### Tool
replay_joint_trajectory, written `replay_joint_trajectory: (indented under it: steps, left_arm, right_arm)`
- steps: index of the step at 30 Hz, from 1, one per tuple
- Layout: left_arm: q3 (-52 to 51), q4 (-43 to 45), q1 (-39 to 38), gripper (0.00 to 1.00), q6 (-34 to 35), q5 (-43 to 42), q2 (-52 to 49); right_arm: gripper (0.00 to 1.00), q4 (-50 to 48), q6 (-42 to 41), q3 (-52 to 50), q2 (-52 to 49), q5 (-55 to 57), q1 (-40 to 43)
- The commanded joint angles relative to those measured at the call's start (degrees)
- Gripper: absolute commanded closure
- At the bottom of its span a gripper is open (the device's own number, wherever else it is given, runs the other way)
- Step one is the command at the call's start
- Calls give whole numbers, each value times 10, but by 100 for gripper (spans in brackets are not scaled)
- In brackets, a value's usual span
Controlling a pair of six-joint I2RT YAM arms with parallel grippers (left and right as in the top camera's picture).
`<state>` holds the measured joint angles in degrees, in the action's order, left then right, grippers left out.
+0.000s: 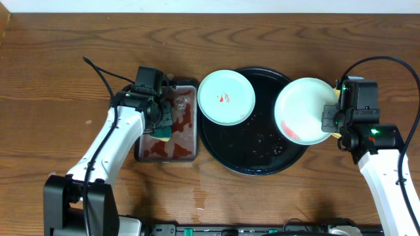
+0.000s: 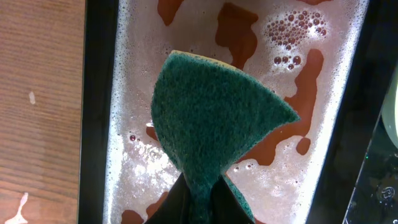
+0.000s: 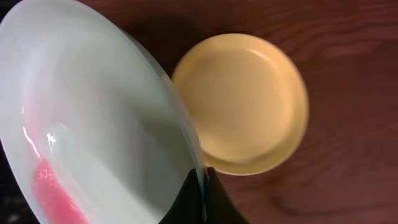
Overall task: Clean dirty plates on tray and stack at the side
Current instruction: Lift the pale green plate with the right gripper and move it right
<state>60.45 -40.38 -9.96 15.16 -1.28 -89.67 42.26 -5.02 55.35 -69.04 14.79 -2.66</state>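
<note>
- Plainly, the left gripper [image 2: 199,208] clamped a green sponge [image 2: 211,118] over the foamy, red-stained pan [image 2: 98,112].
- The right gripper [image 3: 202,199] pinched a tilted, smeared mint plate [image 3: 93,124] by its rim over the tray's [image 1: 252,152] right edge.
- A yellow plate [image 3: 242,102] lay on the tabletop [image 3: 348,180] just beyond.

Gleaming glossy black on the tray [image 1: 226,154]. Showing pale mint with red specks on the flat plate [image 1: 226,97], a pink-red streak on the tilted plate [image 3: 93,112] — plain yellow on the third plate [image 3: 242,102]. Looking dark green on the sponge [image 2: 211,124].
</note>
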Motion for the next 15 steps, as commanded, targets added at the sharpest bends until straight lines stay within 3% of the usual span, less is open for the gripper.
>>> replay_joint_trajectory:
  steps: [1, 15]
  left_arm:
    - [-7, 5, 3, 93, -5, 9, 4]
    - [-7, 35, 3, 92, -5, 9, -74]
  right_arm:
    - [99, -11, 27, 12, 5, 61, -7]
    - [99, -91, 170, 12, 5, 193, -160]
